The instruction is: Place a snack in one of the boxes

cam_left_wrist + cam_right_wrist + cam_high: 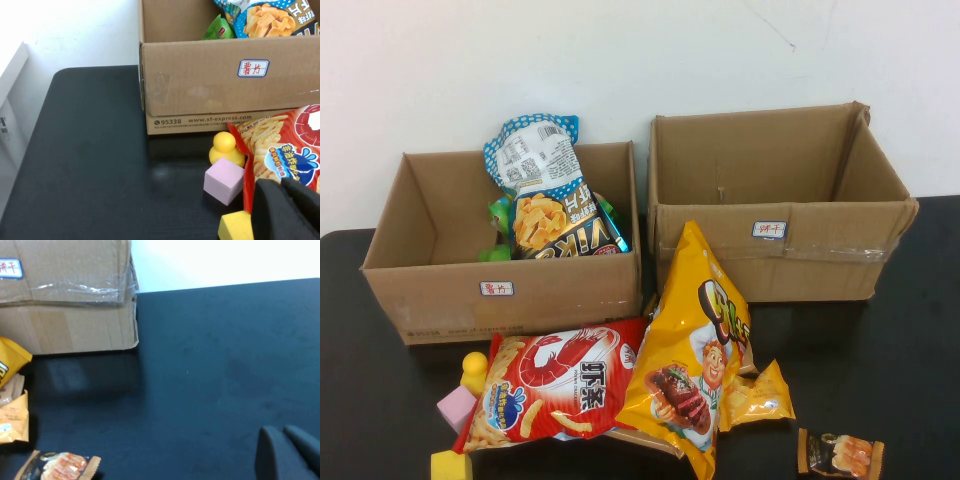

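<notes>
Well aside from the right pincer [285, 450] (closed, like the left pincer [287, 207]), snack [60, 466] lies flat on table [210, 365]: brown-orange wrapper, pastry print.

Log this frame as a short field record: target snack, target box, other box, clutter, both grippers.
snack: small brown-orange packet, flat on table at the near right
target box: taped box, far right, looks empty
other box: left box, chip bag inside
clutter: red shrimp bag, yellow chef bag
left gripper: by red bag, shut
right gripper: over bare table, shut
</notes>
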